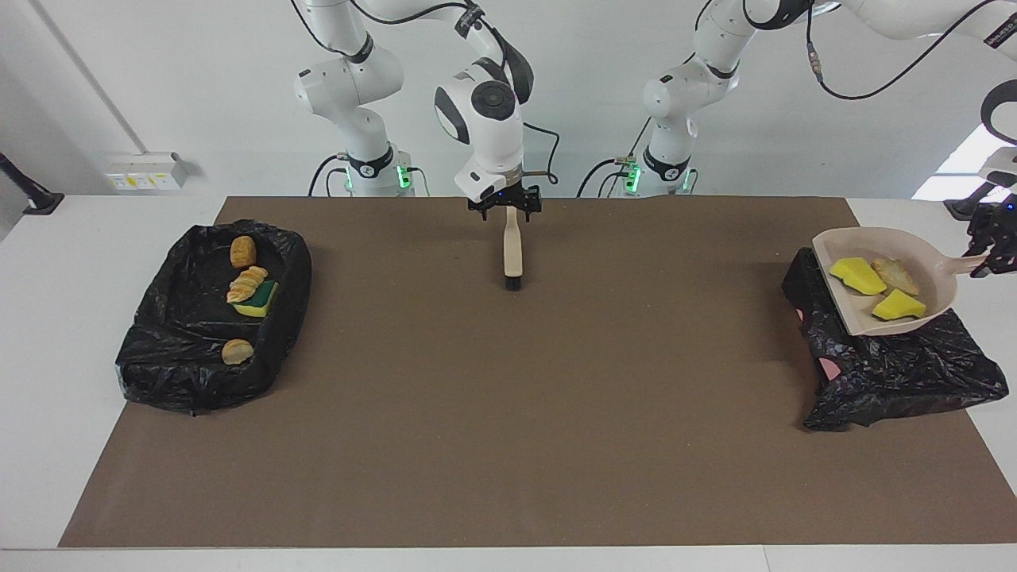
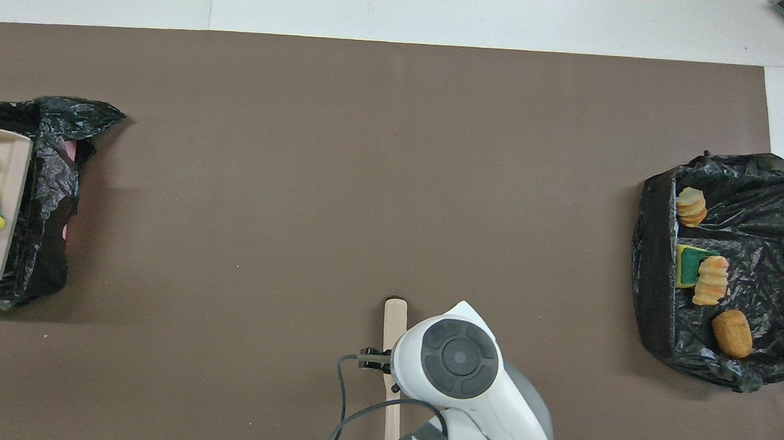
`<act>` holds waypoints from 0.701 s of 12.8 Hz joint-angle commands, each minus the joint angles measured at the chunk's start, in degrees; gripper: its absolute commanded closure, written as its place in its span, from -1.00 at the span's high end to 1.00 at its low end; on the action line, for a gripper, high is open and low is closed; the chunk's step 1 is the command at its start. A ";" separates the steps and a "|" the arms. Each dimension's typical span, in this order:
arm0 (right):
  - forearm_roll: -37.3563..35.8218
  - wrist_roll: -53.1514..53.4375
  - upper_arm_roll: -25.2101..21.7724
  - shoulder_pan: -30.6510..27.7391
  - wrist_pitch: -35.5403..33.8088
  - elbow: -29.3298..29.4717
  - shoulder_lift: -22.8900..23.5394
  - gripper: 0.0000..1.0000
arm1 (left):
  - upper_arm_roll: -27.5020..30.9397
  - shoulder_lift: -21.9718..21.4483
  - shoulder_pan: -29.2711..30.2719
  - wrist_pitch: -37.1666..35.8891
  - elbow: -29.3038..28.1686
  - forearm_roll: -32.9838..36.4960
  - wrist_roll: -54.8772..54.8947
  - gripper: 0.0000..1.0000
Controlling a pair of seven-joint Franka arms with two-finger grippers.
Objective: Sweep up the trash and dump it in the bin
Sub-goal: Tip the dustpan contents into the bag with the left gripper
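We hold the dustpan [image 1: 882,282] over the black bin bag [image 1: 898,365] at the frame's right, left gripper [image 1: 991,253] fingers clenched on its handle, trash [image 1: 858,276] inside. Tip slowly, lip low. Right gripper [image 1: 505,208] fingers look released around the brush [image 1: 512,250], upper centre.

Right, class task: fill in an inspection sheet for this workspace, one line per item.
Surface: brown mat, flat, on a white table.
Job's things: dustpan raised over the black-bagged bin at the left arm's end, carrying two yellow sponges and a pastry chunk; four pieces lie in the other black bag; brush on the mat, near the robots.
Clutter: nothing seen.
Grippers: left gripper shut on the dustpan's handle; right gripper over the brush handle, fingers open.
Cables: black cables along both arms.
Surroundings: white wall, socket box.
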 commanded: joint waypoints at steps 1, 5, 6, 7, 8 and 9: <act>-2.83 -4.95 0.07 -6.11 -1.71 3.37 -0.61 1.00 | 1.10 1.18 0.29 5.28 1.45 5.80 -1.65 -1.00; -10.39 -6.37 -0.29 -14.55 -4.25 9.96 -1.14 1.00 | 1.02 -0.31 -1.63 6.09 -1.79 23.62 -18.44 -1.00; -10.92 -6.72 -0.20 -16.75 -6.26 12.15 -1.75 1.00 | 1.02 -1.10 -3.12 6.18 -2.76 27.59 -19.93 -1.00; -11.10 -7.86 -0.37 -18.34 -8.46 14.61 -1.67 1.00 | 1.02 -1.20 -3.48 5.75 -3.03 30.58 -21.95 -1.00; -11.10 -9.78 -0.37 -20.36 -9.87 16.29 -1.67 1.00 | 1.02 -1.81 -3.75 5.66 -4.08 31.74 -23.89 -1.00; -11.10 -11.89 -0.37 -22.47 -10.84 17.52 -1.76 1.00 | 1.11 -3.03 -4.71 6.00 -6.27 33.15 -26.08 -1.00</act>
